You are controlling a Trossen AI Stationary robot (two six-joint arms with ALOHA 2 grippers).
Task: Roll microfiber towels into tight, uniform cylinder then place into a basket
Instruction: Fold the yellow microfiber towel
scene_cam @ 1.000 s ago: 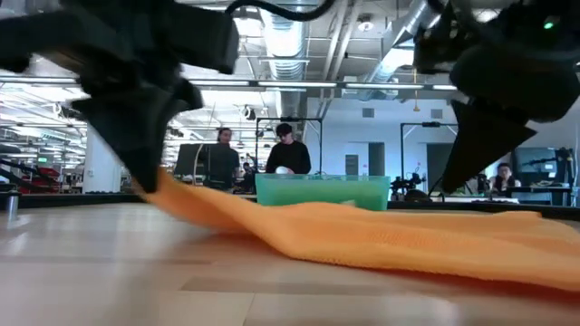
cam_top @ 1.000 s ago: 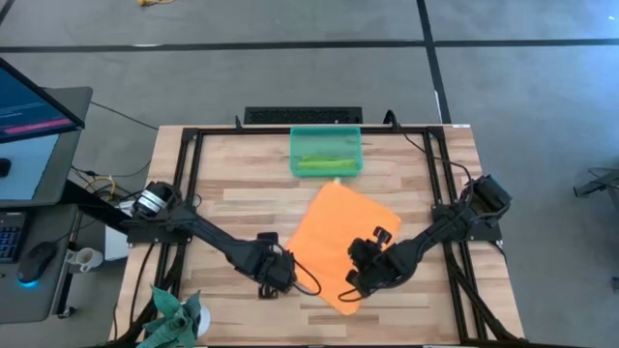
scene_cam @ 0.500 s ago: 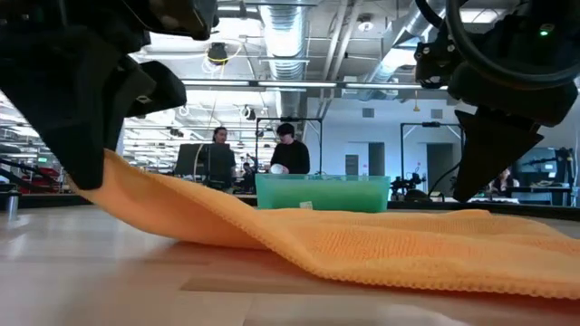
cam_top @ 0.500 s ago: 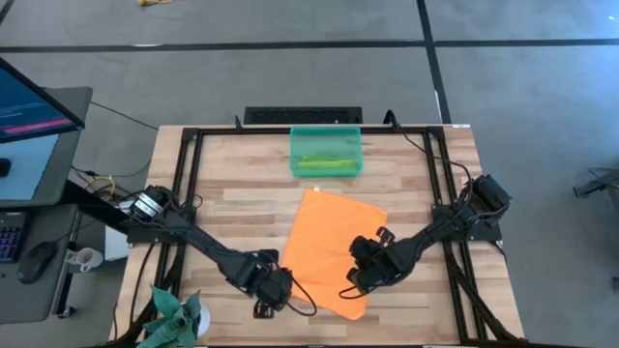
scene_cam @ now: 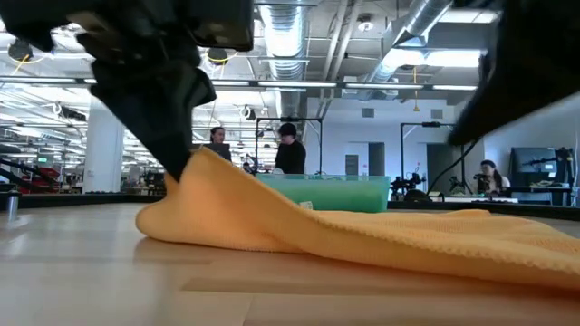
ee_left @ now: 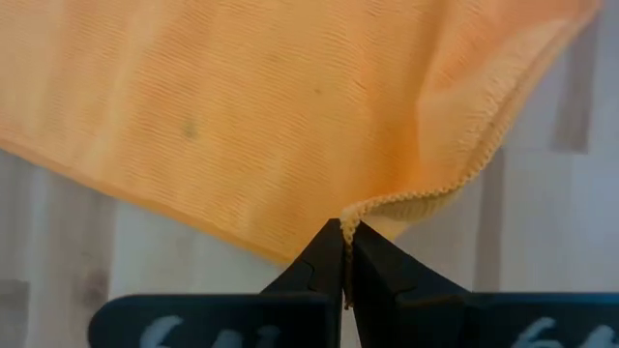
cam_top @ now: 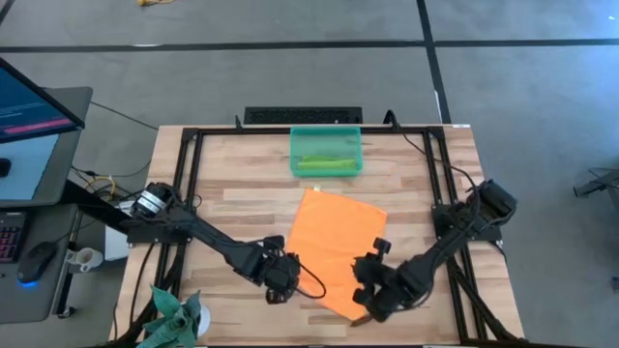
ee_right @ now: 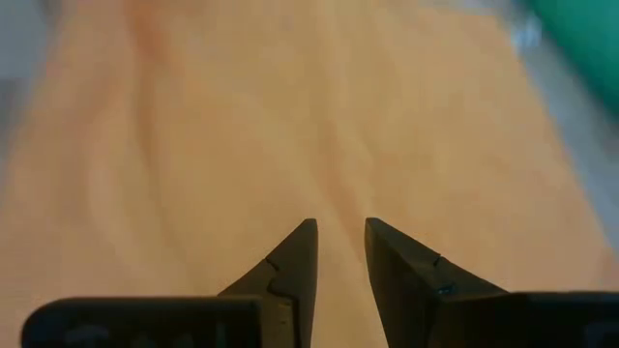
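Your knitted orange microfiber towel lies rumpled on the wooden desk, just short of the translucent basket. Your left hand pinches its stitched corner fully closed; your right hand hovers partly open above the cloth, gripping nothing.

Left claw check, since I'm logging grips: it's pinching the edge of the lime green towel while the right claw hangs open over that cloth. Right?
Wrong colour: the left wrist view shows the left claw pinching the orange towel. The right claw does hang open over that cloth.

Bright, even overhead light (ceiling strips glare in low view); right wrist view blurred
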